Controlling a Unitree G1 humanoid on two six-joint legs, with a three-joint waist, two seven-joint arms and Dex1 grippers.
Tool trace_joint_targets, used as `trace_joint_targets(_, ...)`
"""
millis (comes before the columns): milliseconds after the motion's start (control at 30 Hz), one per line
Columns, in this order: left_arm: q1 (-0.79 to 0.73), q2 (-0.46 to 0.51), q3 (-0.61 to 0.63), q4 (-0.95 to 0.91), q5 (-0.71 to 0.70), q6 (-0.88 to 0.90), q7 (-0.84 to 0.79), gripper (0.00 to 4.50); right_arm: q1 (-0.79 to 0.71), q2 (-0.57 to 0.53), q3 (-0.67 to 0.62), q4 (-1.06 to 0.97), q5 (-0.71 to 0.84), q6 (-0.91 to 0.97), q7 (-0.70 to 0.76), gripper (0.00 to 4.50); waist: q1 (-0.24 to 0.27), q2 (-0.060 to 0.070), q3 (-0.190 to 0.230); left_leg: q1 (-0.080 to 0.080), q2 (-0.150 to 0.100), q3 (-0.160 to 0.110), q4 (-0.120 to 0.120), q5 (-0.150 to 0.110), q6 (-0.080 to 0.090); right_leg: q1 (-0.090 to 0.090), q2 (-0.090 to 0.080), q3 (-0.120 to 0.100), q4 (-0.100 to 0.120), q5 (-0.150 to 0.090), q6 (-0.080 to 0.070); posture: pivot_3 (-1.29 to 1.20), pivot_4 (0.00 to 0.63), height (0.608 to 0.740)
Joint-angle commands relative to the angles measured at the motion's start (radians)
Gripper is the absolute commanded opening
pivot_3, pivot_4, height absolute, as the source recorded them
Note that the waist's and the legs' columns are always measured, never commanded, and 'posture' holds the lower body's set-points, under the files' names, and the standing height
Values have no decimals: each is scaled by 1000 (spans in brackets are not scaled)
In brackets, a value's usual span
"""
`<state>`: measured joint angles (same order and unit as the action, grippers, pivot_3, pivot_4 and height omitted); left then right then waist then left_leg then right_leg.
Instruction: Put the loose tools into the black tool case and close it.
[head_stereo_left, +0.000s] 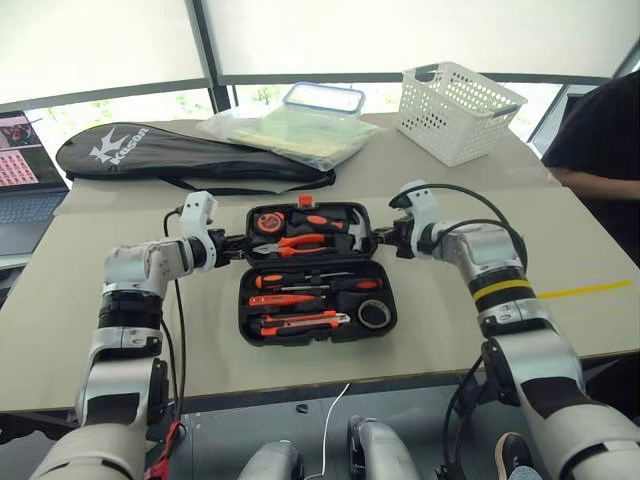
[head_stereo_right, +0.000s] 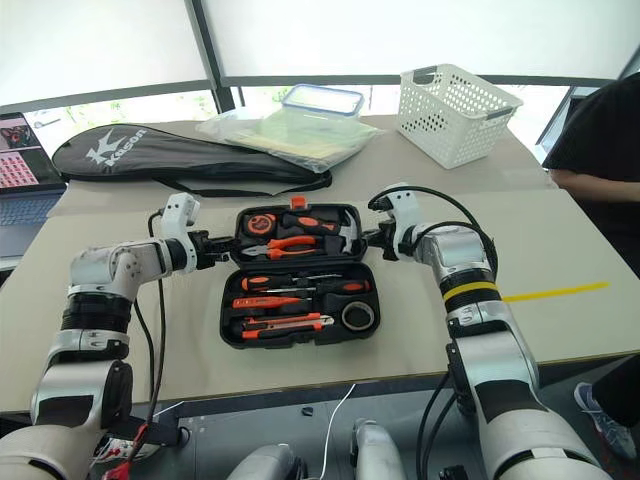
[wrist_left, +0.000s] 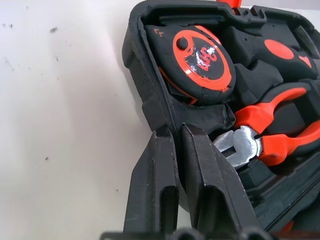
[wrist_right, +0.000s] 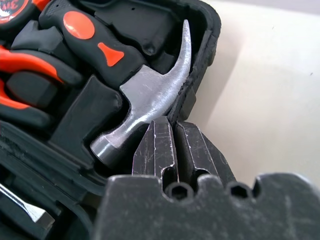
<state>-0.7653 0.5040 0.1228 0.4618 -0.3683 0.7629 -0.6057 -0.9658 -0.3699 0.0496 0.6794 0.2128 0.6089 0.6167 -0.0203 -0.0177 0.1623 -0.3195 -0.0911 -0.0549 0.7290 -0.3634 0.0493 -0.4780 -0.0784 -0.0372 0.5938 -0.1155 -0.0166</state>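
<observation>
The black plastic tool case (head_stereo_left: 316, 288) lies open near the front edge of my pale tabletop (head_stereo_left: 90, 290), about in the middle. In its near half I see the two orange-and-black screwdrivers (head_stereo_left: 300, 283), the orange-and-black knife (head_stereo_left: 298, 321) and the small black tape roll (head_stereo_left: 374, 313), each in its own shaped hole. So I think the loose tools are all in, and only the closing is left.

That is why my two hands are at the far half, the lid. My left hand (head_stereo_left: 238, 243) has its black fingers (wrist_left: 165, 185) pressed together on the lid's left rim. My right hand (head_stereo_left: 380, 238) is pinching the lid's right rim, just by the silver hammer (wrist_right: 145, 105).

Farther back, by the far edge, lie a long black bag (head_stereo_left: 190, 152) and a white basket (head_stereo_left: 458, 110).
</observation>
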Motion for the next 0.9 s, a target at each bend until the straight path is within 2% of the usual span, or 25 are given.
trace_joint_targets(33,42,18,8,-154,71,-304,-6,87,30,-25,-73,-166,-20,-176,-75,0,0,0,0,-2,0,0,0,0,0,-3,0,0,0,0,0,0,150,740)
trace_joint_targets(133,110,20,7,-222,121,-467,24,87,127,-41,-57,-290,-76,-341,-101,0,-2,0,0,-16,-1,2,3,1,-1,-17,0,-1,1,2,-2,0,150,740)
trace_joint_targets(267,217,21,-5,-279,200,-643,74,87,262,-50,-47,-383,-150,-544,-148,0,-8,0,0,-16,-1,2,2,1,-1,-18,1,-5,0,2,-2,0,150,740)
trace_joint_targets(467,411,13,-16,-365,301,-822,144,87,464,-54,-11,-416,-260,-808,-209,0,-10,0,0,-12,-1,4,2,1,-1,-16,1,-3,0,2,-2,0,150,740)
trace_joint_targets(600,473,6,0,-396,311,-830,182,87,532,-55,1,-406,-299,-903,-233,0,-2,0,0,-7,0,6,0,1,-1,-13,2,0,-1,1,-2,0,150,740)
trace_joint_targets(733,579,18,53,-541,232,-736,163,87,629,-81,-25,-526,-213,-882,-147,0,-1,0,0,-1,1,7,-3,1,-1,-8,3,9,0,1,-2,0,150,740)
trace_joint_targets(767,598,22,66,-574,210,-716,157,727,646,-88,-34,-560,-182,-866,-124,739,-1,0,0,-1,1,8,-4,1,-1,-8,3,11,-1,1,-2,0,150,740)
trace_joint_targets(800,640,46,107,-654,147,-628,135,915,681,-130,-58,-640,-137,-803,-78,941,-1,0,0,0,2,8,-6,1,-1,-8,4,11,-1,1,-2,0,150,740)
trace_joint_targets(867,718,120,213,-786,-19,-416,73,1589,770,-250,-113,-808,4,-627,52,1536,0,0,0,-2,2,9,-8,1,-1,-11,4,12,0,1,-2,0,150,740)
trace_joint_targets(900,745,157,259,-819,-81,-345,40,2017,810,-307,-133,-868,59,-556,111,1542,2,0,0,-5,2,9,-8,1,-1,-14,4,12,1,1,-2,0,150,740)
